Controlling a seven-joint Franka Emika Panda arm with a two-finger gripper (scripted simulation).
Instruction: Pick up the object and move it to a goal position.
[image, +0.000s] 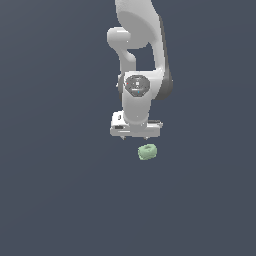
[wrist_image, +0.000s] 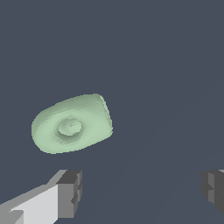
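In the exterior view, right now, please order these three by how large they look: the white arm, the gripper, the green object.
1. The white arm, clearly the largest.
2. The gripper, the wide white block at the arm's end, with only short fingertips showing.
3. The green object, the smallest, much narrower than the gripper.

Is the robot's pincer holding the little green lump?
No, the green lump lies apart from the open pincer, whose fingers touch nothing.

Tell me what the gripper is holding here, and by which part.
Nothing. The gripper is open, and the mint-green object lies apart from its fingers, outside the gap between them.
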